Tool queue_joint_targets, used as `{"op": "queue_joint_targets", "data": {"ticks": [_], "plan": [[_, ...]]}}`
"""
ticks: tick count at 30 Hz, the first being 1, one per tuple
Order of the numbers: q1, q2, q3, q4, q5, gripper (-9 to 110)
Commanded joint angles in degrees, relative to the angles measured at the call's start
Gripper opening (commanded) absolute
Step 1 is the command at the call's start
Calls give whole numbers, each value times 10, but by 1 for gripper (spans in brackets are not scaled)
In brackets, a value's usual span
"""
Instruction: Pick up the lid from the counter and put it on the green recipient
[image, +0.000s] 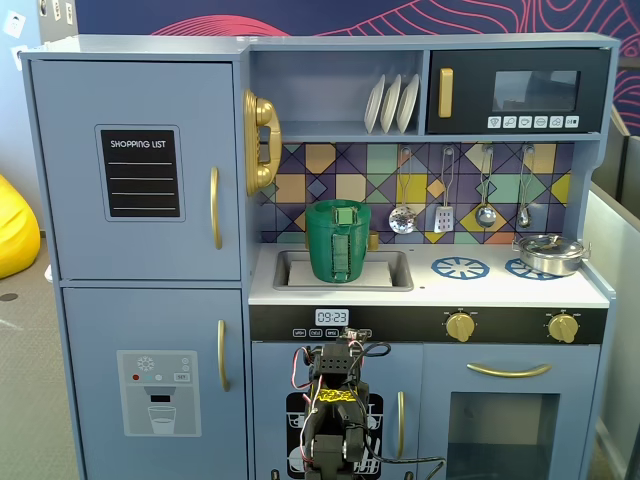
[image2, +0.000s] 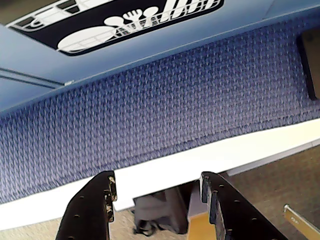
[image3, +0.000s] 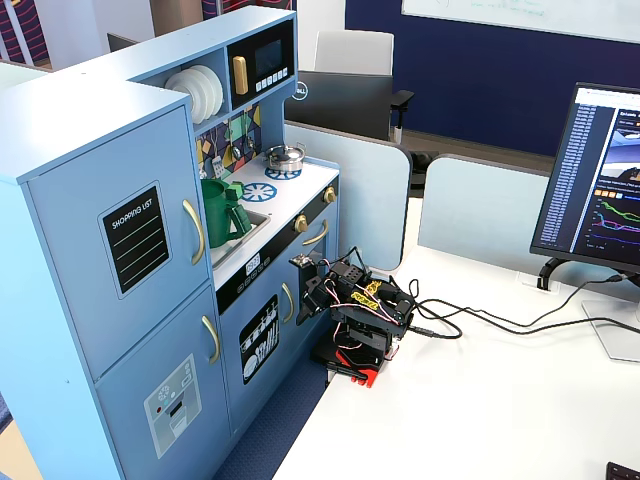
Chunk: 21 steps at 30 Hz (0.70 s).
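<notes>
The green recipient (image: 338, 250) stands upright in the sink of the white counter (image: 500, 288); it also shows in a fixed view (image3: 222, 215). A flat green lid (image: 330, 211) with a small lighter-green tab lies on top of it. No lid lies on the counter. The arm (image: 335, 400) is folded low in front of the kitchen's lower door, well below the counter. My gripper (image2: 158, 179) is open and empty, pointing down at blue carpet and the white table edge (image2: 260, 147). It also shows beside the cabinet in a fixed view (image3: 308, 285).
A silver pot (image: 548, 252) sits on the right blue burner ring; another burner ring (image: 460, 267) lies left of it. Utensils hang on the back wall (image: 445, 205). A monitor (image3: 600, 180) and cables (image3: 480, 322) lie on the white table behind the arm.
</notes>
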Motion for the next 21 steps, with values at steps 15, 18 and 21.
{"op": "queue_joint_targets", "data": {"ticks": [15, 18, 21], "plan": [[-8, -1, 6, 118, -44, 13], [-8, -1, 6, 118, -44, 13], [-8, -1, 6, 118, -44, 13]]}}
